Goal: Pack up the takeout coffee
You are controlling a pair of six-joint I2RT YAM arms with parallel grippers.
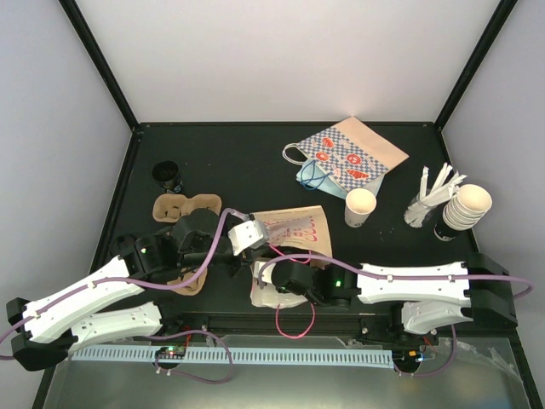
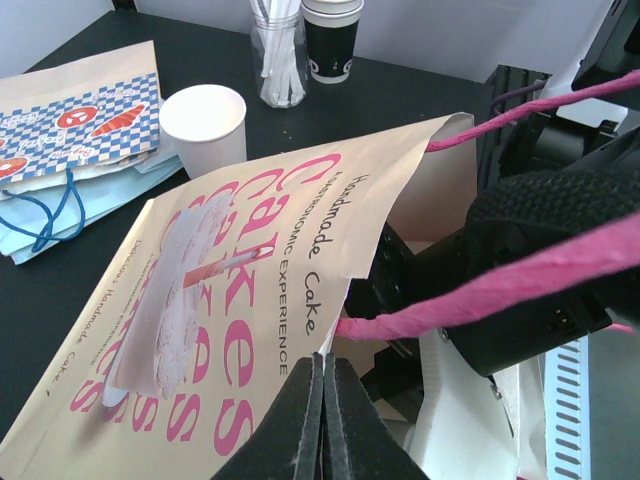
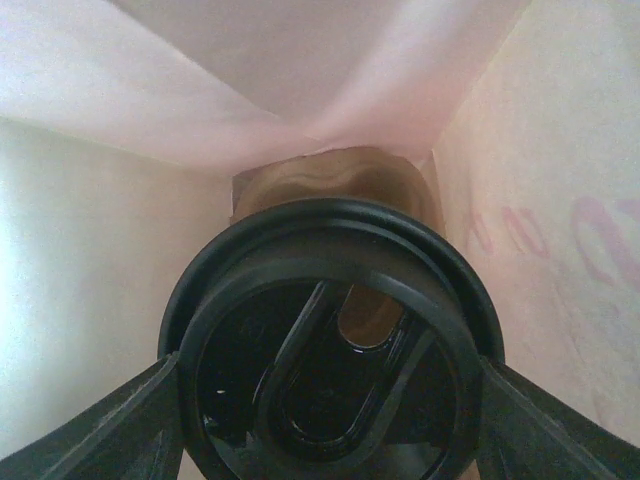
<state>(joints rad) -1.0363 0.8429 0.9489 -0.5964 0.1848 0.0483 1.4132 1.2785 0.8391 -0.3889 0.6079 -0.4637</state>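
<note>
**Right gripper** (image 3: 330,425): reaches deep inside the pink-printed bag (image 2: 250,280). Stands with jaws spread wide and clamps the takeout coffee (image 3: 300,240), one finger against each side of its black lid. Faces the lid top and its sip hole; cup body hidden beneath the lid. Pale paper walls close on either side of the fingers, a brown patch of the bag's far end just beyond the lid.

**Left gripper** (image 2: 323,370): presses its jaws together and pinches the rim of the bag mouth. Printed face of the bag to the left of the fingertips, open mouth and the right arm's black wrist to their right. Twisted pink handle (image 2: 450,310) just right of the tips.

**Ahead of the left gripper, past the bag's far edge:** open white paper cup (image 2: 203,125), upright on the dark table (image 2: 60,300). Further ahead, side by side, a clear glass of white sticks (image 2: 278,55) and a black cup (image 2: 332,50) topped in white. Far left, lying flat, a blue checked bag (image 2: 70,115) with blue cord handles.
</note>
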